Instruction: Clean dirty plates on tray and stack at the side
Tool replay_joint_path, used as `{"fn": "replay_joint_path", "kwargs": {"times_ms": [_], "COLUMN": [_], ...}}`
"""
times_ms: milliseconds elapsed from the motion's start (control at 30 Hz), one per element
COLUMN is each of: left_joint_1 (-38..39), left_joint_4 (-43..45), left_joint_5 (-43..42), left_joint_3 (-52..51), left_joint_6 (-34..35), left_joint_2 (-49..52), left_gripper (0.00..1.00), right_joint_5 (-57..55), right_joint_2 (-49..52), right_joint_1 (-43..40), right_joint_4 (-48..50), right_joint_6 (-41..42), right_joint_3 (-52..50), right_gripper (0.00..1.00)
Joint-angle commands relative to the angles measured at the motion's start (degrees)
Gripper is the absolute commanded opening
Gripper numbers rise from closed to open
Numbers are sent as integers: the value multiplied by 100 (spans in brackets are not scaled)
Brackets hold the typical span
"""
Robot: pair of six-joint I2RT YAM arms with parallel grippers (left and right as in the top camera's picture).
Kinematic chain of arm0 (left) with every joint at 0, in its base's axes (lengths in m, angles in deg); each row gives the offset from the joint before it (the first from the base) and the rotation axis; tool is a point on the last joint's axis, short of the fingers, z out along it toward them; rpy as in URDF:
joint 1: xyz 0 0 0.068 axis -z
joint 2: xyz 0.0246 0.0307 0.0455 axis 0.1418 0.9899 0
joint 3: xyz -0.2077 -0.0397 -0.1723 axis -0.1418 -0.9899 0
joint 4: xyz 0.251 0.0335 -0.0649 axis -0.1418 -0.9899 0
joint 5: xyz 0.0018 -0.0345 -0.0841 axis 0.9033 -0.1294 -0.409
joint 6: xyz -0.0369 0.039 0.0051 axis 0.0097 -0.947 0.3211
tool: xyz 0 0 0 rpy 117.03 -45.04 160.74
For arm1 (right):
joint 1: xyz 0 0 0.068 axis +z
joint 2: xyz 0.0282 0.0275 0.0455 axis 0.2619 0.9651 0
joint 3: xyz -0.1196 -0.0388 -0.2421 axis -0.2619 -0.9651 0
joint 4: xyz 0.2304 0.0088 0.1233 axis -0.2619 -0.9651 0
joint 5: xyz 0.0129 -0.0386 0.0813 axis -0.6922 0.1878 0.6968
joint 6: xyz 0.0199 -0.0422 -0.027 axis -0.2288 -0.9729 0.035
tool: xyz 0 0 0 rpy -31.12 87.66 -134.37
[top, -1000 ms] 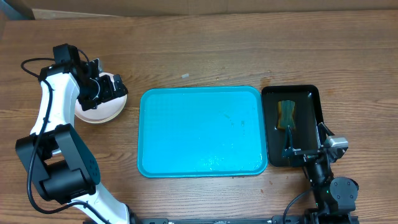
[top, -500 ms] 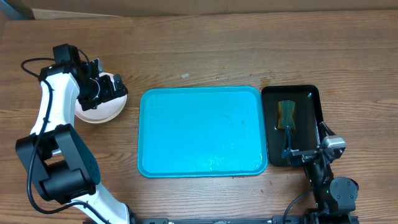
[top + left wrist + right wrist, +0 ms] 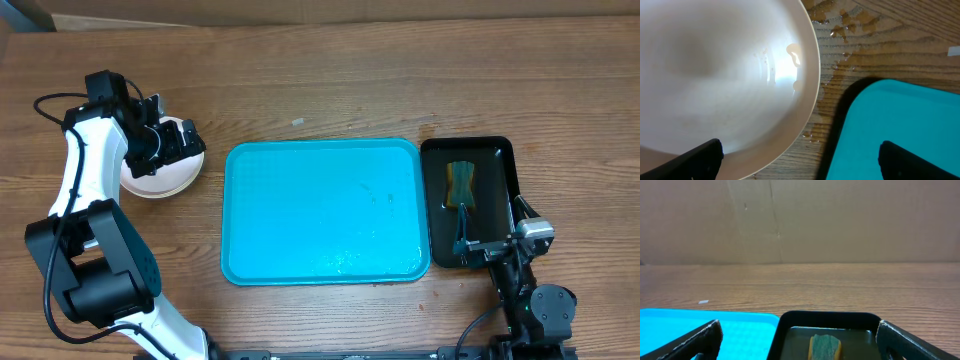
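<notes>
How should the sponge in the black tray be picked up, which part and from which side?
Pinch the sponge across its narrow middle, coming straight down from above. It lies flat in the black tray, its long axis pointing away from the robot, and the raised rim likely blocks a sideways approach.

One turquoise tray [image 3: 300, 200], one black tray [image 3: 497, 205], one sponge [image 3: 460, 183], one plate [image 3: 160, 184].

The left arm [image 3: 70, 180] has white links between bulky black joints, with a thin black cable [image 3: 45, 100] beside it. The right arm [image 3: 520, 285] is black and carries a small grey block [image 3: 535, 229]. The left end effector [image 3: 802, 161] and right end effector [image 3: 800, 340] have black fingers [image 3: 695, 160].
</notes>
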Motion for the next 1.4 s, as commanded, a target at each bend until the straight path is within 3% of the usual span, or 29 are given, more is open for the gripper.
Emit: {"fn": "replay_joint_path", "kwargs": {"times_ms": [0, 900, 1367], "left_joint_1": [13, 122, 1169], "left_joint_4": [-9, -11, -13], "left_joint_5": [11, 136, 136], "left_joint_3": [-31, -31, -31], "left_joint_6": [-125, -125, -125], "left_joint_2": [-2, -179, -2924], "left_gripper": [100, 100, 100], "right_joint_5": [33, 33, 33], "right_joint_2": [-57, -57, -57], "right_joint_1": [-11, -11, -11], "right_joint_4": [33, 33, 33], "right_joint_6": [-42, -42, -42], "right_joint_3": [-59, -59, -59], "right_gripper": [100, 100, 100]}}
